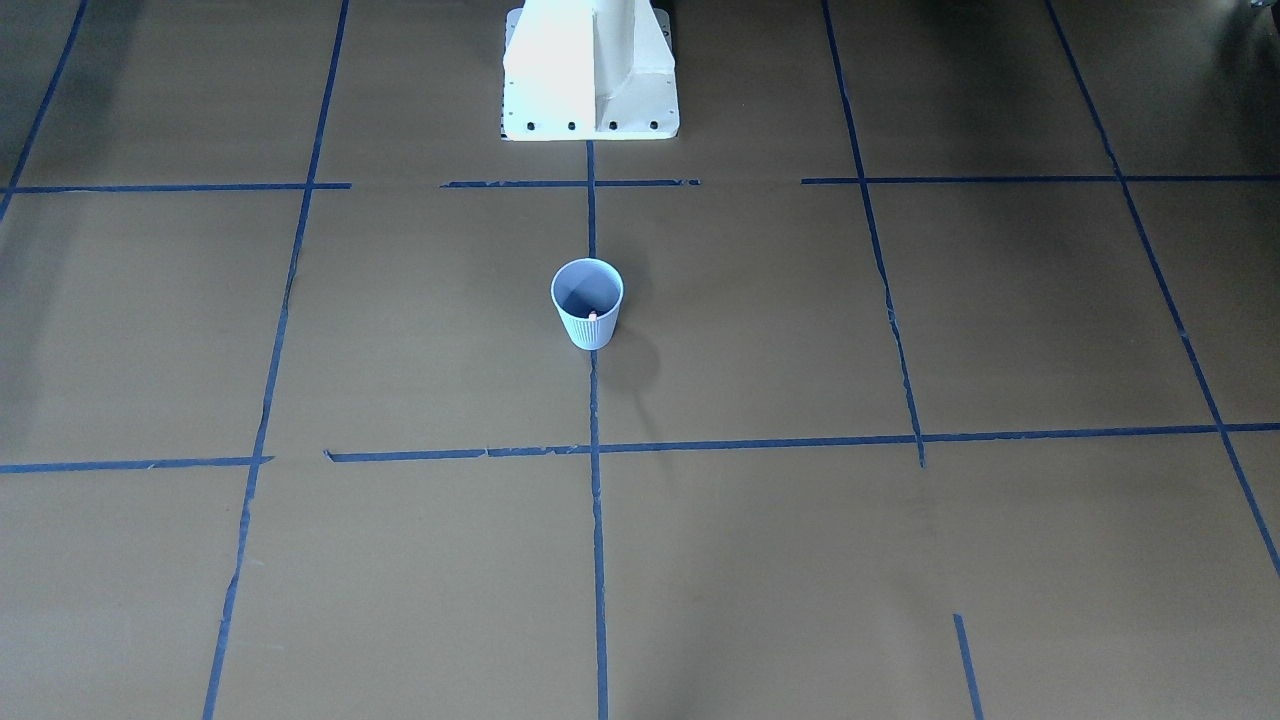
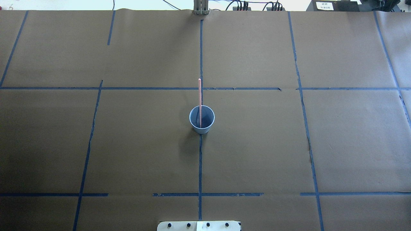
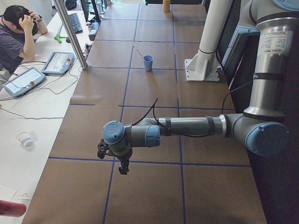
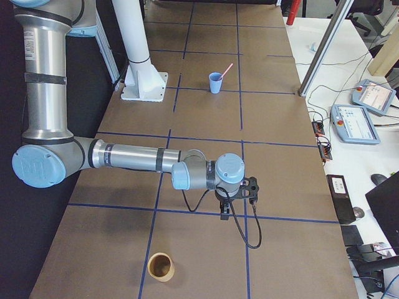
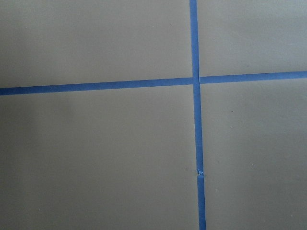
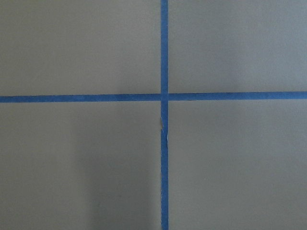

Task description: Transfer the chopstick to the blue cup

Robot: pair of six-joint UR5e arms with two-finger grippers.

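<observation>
the chopstick (image 2: 199,96) stands inside the blue cup (image 2: 202,123), leaning on its rim, so the transfer looks finished. the left gripper (image 3: 124,169) and the right gripper (image 4: 224,213) hang well apart from the cup; whether they are open or closed, i cannot tell. i judge no further grasp is needed.

The blue cup (image 1: 581,300) stands upright on the worktop (image 1: 900,560), astride a blue tape line (image 1: 597,520), before the white robot base (image 1: 590,80); a pink tip of the chopstick (image 1: 592,316) shows inside.
</observation>
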